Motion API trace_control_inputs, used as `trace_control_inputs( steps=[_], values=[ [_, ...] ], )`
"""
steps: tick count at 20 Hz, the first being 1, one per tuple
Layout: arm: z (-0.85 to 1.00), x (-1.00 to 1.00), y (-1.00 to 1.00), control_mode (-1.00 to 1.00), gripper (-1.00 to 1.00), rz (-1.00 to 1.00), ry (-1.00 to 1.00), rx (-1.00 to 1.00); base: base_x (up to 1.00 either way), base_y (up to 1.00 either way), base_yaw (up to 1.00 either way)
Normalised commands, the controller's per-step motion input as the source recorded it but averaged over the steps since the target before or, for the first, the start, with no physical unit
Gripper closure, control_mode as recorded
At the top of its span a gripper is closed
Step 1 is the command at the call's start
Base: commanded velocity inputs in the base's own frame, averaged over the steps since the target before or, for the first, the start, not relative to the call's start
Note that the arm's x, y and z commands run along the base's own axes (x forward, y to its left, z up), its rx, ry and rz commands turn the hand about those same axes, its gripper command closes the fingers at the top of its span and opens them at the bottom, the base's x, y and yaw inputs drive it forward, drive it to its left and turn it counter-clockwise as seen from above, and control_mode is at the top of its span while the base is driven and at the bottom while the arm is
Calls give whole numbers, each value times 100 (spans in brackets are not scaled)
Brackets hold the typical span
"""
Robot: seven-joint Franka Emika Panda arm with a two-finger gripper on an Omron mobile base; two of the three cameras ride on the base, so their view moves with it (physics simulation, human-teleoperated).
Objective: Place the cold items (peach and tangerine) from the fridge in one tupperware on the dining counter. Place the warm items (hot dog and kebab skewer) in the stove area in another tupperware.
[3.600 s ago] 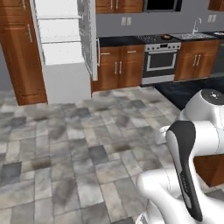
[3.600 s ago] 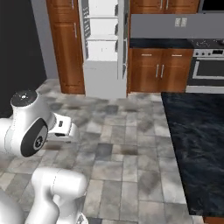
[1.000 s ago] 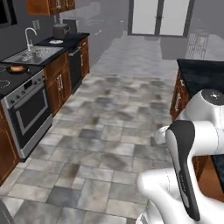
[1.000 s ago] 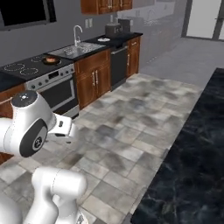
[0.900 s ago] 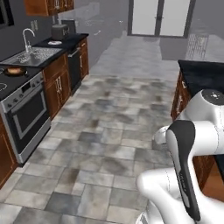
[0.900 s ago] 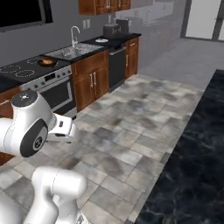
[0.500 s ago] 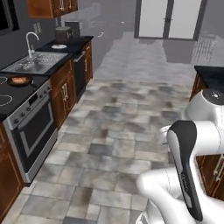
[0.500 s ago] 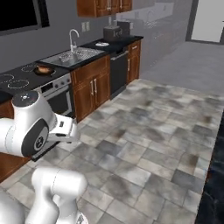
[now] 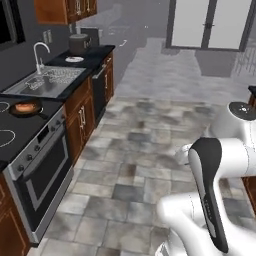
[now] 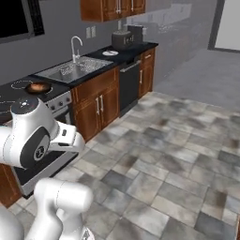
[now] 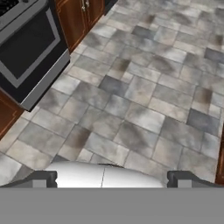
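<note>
Tiled floor (image 11: 131, 105), oven (image 11: 30, 48) cropped, pan (image 9: 25, 107) contents unclear

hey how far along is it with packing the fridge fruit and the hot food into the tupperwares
Only the fridge fruit looks packed so far. The gripper is open and empty above the floor tiles. A pan holding food sits on the stove, untouched. Fetching and boxing the hot food remains.

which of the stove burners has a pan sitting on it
The front burner nearest the sink: the pan with something orange in it sits there. The stove's other visible burner rings are bare.
</note>
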Motion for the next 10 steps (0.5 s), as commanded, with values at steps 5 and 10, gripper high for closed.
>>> trace_control_inputs(
  steps=[5, 10],
  values=[
    [0, 0, 0, 100, -100, 0, 0, 0, 100, 0, 24],
    [0, 0, 0, 100, -100, 0, 0, 0, 100, -6, 33]
  ],
)
